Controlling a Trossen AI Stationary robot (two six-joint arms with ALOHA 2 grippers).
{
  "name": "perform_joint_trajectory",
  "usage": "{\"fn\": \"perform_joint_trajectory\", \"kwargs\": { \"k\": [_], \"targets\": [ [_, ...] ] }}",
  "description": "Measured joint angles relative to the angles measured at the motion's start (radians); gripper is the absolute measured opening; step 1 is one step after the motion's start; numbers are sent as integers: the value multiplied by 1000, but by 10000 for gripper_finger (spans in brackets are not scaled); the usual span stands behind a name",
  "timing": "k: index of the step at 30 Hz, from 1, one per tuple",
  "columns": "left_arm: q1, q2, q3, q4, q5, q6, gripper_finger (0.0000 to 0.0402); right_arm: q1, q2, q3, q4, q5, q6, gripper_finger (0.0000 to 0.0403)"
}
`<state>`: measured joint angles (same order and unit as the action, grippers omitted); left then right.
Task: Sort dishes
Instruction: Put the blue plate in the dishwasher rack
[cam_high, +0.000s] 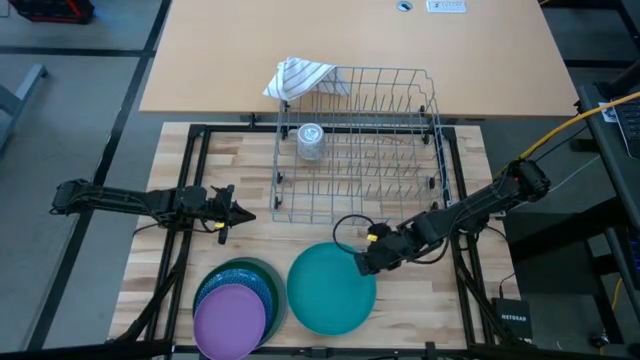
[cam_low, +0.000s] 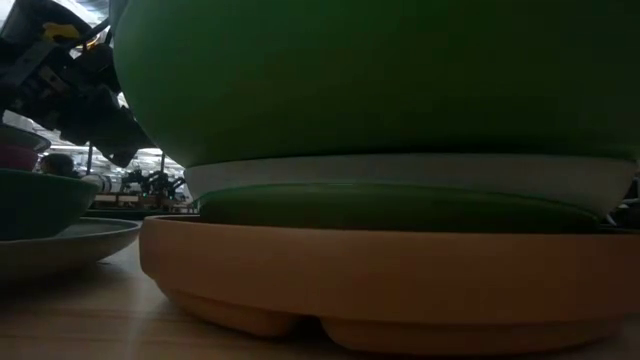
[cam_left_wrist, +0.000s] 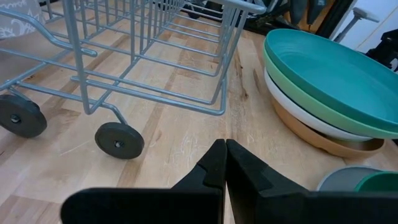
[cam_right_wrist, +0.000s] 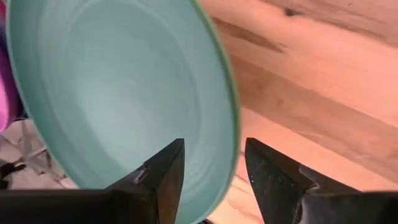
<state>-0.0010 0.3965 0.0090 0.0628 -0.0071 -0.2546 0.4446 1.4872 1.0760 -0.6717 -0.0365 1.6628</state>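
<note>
A big teal plate tops a stack of dishes near the table's front edge. The left wrist view shows a green dish, a white dish and a tan dish beneath it. My right gripper is open at the plate's far right rim, slanting down. One finger stands over the plate's inside and the other finger outside, with a gap showing on each side of the rim. My left gripper is shut with nothing in it, left of the wire rack.
A second stack with a purple plate on top, over blue and dark green dishes, sits left of the teal plate. The wire rack holds a small clear glass. A striped white cloth hangs over its far left corner. Bare wood lies between rack and stacks.
</note>
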Motion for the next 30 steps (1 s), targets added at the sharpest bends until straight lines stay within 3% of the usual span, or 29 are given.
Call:
{"fn": "perform_joint_trajectory", "kwargs": {
  "k": [23,30],
  "targets": [
    [0,0,0,-31,0,3,0,0,97,0,-2,54,6,171],
    [0,0,0,-30,0,3,0,0,97,26,-11,72,7,106]
  ]
}}
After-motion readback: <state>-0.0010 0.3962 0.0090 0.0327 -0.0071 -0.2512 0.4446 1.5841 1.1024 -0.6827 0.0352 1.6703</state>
